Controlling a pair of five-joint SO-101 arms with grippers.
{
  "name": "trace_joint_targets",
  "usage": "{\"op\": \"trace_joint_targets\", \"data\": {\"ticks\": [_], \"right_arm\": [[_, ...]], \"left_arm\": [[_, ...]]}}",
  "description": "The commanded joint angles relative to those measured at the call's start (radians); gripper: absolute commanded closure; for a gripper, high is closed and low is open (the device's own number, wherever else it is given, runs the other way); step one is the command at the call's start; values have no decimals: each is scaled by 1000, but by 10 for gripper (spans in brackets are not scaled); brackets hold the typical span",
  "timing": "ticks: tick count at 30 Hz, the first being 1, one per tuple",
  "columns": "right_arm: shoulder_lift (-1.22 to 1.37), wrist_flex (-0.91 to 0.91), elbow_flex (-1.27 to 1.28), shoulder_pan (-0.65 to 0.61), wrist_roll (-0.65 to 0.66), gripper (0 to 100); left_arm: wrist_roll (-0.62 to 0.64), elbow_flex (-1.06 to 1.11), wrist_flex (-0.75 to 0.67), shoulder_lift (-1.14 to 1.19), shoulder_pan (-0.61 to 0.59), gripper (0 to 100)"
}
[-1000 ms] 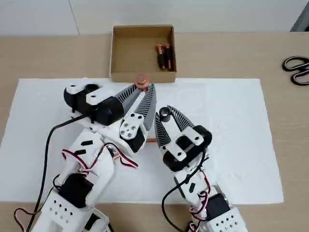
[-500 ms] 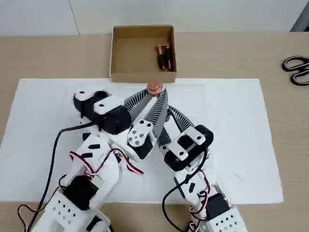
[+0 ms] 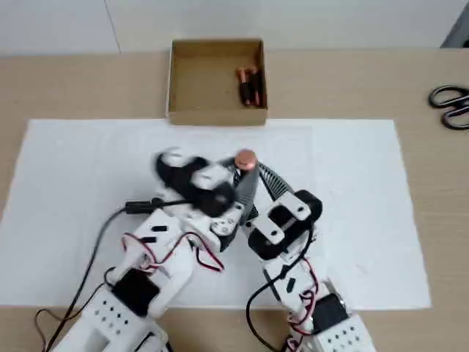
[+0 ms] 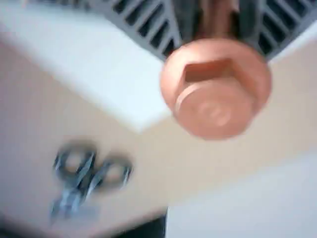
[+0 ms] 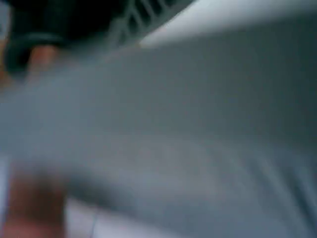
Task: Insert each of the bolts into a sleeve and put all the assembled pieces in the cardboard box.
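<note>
1. The high view is bright and evenly lit from above. The tabletop [image 3: 73, 81] and the white sheet [image 3: 352, 191] show no glare.
2. Shadows there are soft and short: faint grey under the arms and mild shade inside the walls of the cardboard box [image 3: 216, 81].
3. In the same view the left arm [image 3: 194, 180] is smeared at its upper end, while the right arm [image 3: 282, 220] and the box have crisp edges.
4. In the left wrist view the bolt [image 4: 216, 87] sits close to the lens, soft-edged, with a pale sheen on its head. The scissors [image 4: 89, 173] behind it are badly blurred.
5. The right wrist view is dim and heavily blurred: a grey smear, a dark patch and a brighter strip.
</note>
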Motion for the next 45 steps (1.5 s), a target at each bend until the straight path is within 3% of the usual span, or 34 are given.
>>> {"op": "trace_joint_targets", "data": {"ticks": [1,12,16,20,25,34,39,42,45], "right_arm": [[-18,-19,5,-1,2,995],[-10,-15,5,2,3,995],[-16,35,5,2,3,995],[-18,67,5,2,3,995],[-18,70,5,2,3,995],[-18,70,5,2,3,995],[-18,62,3,5,3,995],[-18,58,-2,44,3,995],[-7,45,-29,107,3,995]], "left_arm": [[-52,-21,-6,-17,-6,992],[-54,-85,-3,-15,-8,991],[-52,-90,28,-15,-6,929],[-46,-153,146,-15,-6,849],[-51,-211,158,-15,-8,834],[-121,-255,158,-17,-195,834],[-109,-231,161,-34,-400,834],[11,-159,161,-77,-548,856],[103,-77,161,-138,-632,956]]}}
